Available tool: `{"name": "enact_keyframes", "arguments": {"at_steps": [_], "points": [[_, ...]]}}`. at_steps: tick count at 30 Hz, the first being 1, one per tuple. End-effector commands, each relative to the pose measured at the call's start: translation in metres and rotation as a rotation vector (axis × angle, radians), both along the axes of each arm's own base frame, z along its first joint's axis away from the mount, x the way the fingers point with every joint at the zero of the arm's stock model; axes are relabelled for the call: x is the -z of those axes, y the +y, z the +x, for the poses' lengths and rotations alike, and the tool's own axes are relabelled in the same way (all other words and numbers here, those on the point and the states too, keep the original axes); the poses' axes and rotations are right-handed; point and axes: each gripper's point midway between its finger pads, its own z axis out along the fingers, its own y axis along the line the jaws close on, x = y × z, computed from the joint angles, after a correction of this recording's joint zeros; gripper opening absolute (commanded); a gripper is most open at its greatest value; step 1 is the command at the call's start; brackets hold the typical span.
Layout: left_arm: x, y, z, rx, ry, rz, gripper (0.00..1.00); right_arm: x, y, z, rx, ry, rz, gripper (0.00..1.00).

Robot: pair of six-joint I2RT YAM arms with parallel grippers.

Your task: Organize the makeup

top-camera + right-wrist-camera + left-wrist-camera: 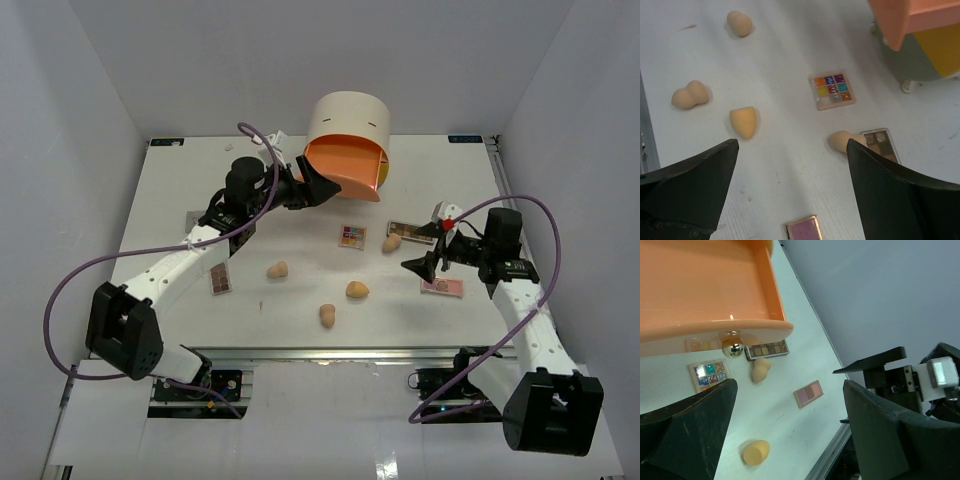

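Orange drawer [700, 285]: standing open for stowing. I am holding left gripper [790, 385] wide, empty, facing its knob [732, 346]. Right gripper [792, 145], likewise spread and empty, is hovering by the sponge beside the long palette for pickup.

White table [180, 200]; drawer unit [348, 118] cream on top, its pulled-out drawer [705, 285] orange with a shiny gold knob [732, 347], a yellow band [940, 45] beneath it; sponges [743, 122] tan to peach; square palette [833, 89] a bright multicoloured grid in a pink frame; long palette [881, 144] in browns; small palette [802, 230] pink and mauve; left fingers [690, 435] and right fingers [685, 190] black; cables [70, 290] purple.
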Motion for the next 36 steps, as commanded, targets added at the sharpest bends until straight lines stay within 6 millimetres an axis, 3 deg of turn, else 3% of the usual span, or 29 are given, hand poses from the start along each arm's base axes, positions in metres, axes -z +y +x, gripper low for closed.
{"name": "enact_keyframes", "arguments": {"at_steps": [1, 2, 4, 8, 12, 18, 22, 27, 30, 33, 36], "points": [[-0.022, 0.022, -0.024, 0.031, -0.156, 0.102, 0.98, 0.029, 0.015, -0.005, -0.249, -0.225, -0.327, 0.92], [-0.023, 0.028, -0.033, 0.031, -0.18, 0.114, 0.98, 0.041, 0.02, -0.008, -0.289, -0.187, -0.369, 0.9], [-0.015, 0.039, -0.043, 0.033, -0.225, 0.176, 0.98, 0.044, 0.016, 0.009, -0.304, -0.219, -0.484, 0.85], [0.006, 0.077, -0.06, -0.072, -0.277, 0.284, 0.98, 0.071, 0.017, 0.029, -0.361, -0.137, -0.586, 0.77], [0.021, 0.105, -0.071, -0.138, -0.31, 0.379, 0.98, 0.09, 0.007, 0.053, -0.356, -0.137, -0.744, 0.77], [0.017, 0.14, -0.078, -0.264, -0.356, 0.461, 0.98, 0.119, 0.012, 0.073, -0.432, -0.18, -0.921, 0.77], [0.015, 0.151, -0.082, -0.302, -0.37, 0.472, 0.98, 0.139, 0.02, 0.084, -0.451, -0.209, -1.029, 0.75], [0.034, 0.163, -0.089, -0.319, -0.338, 0.515, 0.98, 0.151, 0.034, 0.096, -0.463, -0.244, -1.057, 0.73], [0.029, 0.166, -0.094, -0.332, -0.351, 0.494, 0.98, 0.157, 0.034, 0.106, -0.434, -0.265, -1.089, 0.71], [0.026, 0.168, -0.094, -0.34, -0.356, 0.49, 0.98, 0.164, 0.029, 0.111, -0.407, -0.267, -1.118, 0.66], [0.028, 0.166, -0.093, -0.329, -0.351, 0.489, 0.98, 0.165, 0.026, 0.12, -0.365, -0.283, -1.139, 0.53]]}}
